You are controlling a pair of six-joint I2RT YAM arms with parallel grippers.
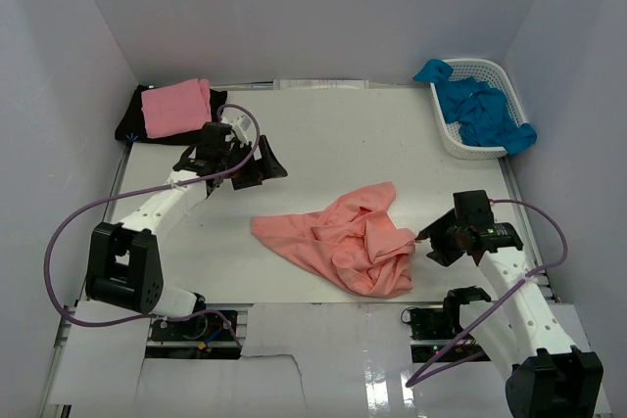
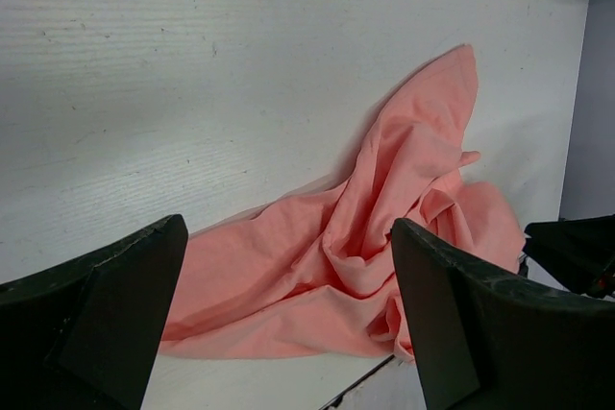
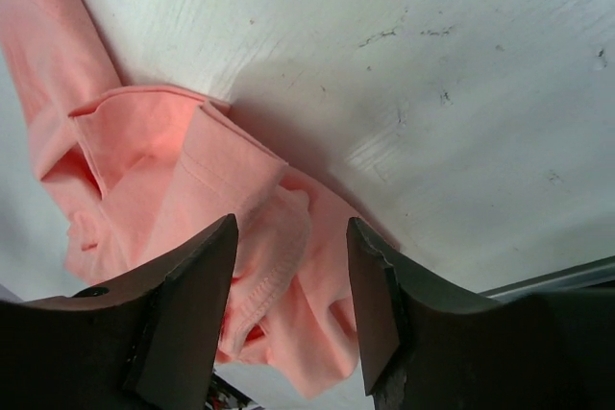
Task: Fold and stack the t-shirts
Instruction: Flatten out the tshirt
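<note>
Loose t-shirt (image 1: 343,242) lies mid-surface (image 1: 333,134), slightly right of centre. Left hand (image 1: 257,168) is behind and left of it, apart. Right hand (image 1: 424,239) is over its right edge. Far-left corner: upper t-shirt (image 1: 176,110) on top of lower t-shirt (image 1: 132,130). Far-right corner: basket (image 1: 446,136), bundled t-shirts (image 1: 485,110) inside, some hanging over its rim.

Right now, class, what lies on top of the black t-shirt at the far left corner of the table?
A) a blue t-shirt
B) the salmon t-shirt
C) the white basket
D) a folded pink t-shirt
D: the top view shows a folded pink t-shirt resting on the black t-shirt, while the blue t-shirts sit in the white basket at the far right.
</note>
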